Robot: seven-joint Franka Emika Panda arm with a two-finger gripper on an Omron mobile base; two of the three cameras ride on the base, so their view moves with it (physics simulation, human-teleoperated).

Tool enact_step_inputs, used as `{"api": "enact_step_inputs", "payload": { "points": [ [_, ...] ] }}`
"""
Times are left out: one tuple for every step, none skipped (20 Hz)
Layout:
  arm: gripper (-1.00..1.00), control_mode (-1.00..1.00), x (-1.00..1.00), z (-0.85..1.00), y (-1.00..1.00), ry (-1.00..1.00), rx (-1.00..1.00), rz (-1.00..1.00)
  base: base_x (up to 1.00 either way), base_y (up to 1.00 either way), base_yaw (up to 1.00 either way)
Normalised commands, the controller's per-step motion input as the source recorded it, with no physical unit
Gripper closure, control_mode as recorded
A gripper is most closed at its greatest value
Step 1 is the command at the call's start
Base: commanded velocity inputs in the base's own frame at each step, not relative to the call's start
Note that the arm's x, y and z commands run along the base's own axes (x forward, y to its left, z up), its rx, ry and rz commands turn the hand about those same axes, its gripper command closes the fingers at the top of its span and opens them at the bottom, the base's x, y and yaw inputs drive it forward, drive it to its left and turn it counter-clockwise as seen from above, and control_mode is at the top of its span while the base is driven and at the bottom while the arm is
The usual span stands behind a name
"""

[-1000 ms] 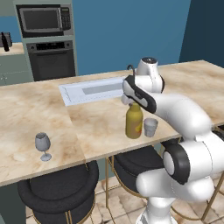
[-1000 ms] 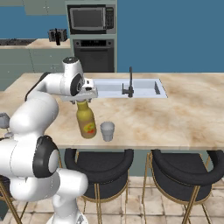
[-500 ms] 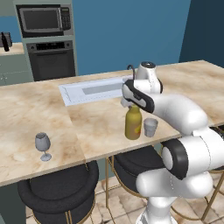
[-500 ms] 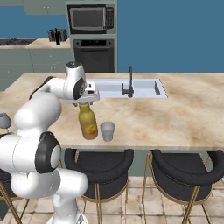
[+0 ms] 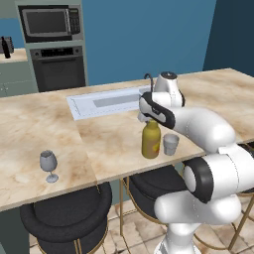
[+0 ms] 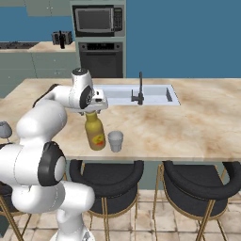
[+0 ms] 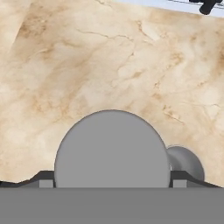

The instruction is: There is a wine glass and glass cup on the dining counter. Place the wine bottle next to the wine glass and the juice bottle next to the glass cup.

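The yellow juice bottle [image 5: 151,141] stands upright near the front edge of the dining counter [image 5: 106,149]. The small glass cup [image 5: 170,144] is just to its right, close but apart. My gripper [image 5: 149,118] comes down on the bottle's top from above and is shut on the juice bottle [image 6: 95,134]. In the hand view the grey cap of the juice bottle [image 7: 112,148] sits between my gripper [image 7: 111,180] tips, and the glass cup [image 7: 187,162] peeks out beside it. The wine glass [image 5: 48,165] stands far left on the counter. The wine bottle is out of view.
A pale inset sink [image 6: 141,94] with a black faucet [image 6: 140,89] lies behind the bottle. Black stools [image 6: 106,181] stand under the counter's front edge. A microwave [image 5: 48,22] and an oven are against the back wall.
The gripper and the juice bottle have sunk slightly together beside the glass cup. The cup and the wine glass have not moved.
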Motion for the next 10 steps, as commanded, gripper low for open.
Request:
{"api": "enact_step_inputs", "payload": {
  "points": [
    [1.00, -1.00, 0.08, -0.18, -0.04, -0.05, 0.00, 0.00, 0.00, 0.00, 0.00],
    [1.00, -1.00, 0.05, -0.18, -0.05, -0.04, 0.01, 0.00, 0.00, 0.00, 0.00],
    [1.00, -1.00, 0.05, -0.20, -0.06, -0.02, 0.02, 0.00, 0.00, 0.00, 0.00],
    [1.00, -1.00, 0.06, -0.21, -0.05, -0.04, 0.01, 0.00, 0.00, 0.00, 0.00],
    [1.00, -1.00, 0.06, -0.22, -0.05, -0.04, 0.01, 0.00, 0.00, 0.00, 0.00],
    [1.00, -1.00, 0.05, -0.20, -0.06, -0.05, 0.00, 0.01, 0.00, 0.00, 0.00],
    [1.00, -1.00, 0.04, -0.20, -0.07, -0.05, 0.00, 0.01, 0.00, 0.00, 0.00],
    [1.00, -1.00, 0.01, -0.20, -0.05, -0.06, 0.00, 0.01, 0.00, 0.00, 0.00],
    [1.00, -1.00, 0.00, -0.23, -0.05, -0.05, 0.00, 0.01, 0.00, 0.00, 0.00],
    [1.00, -1.00, 0.00, -0.24, -0.05, -0.04, 0.00, 0.01, 0.00, 0.00, 0.00]
  ]
}}
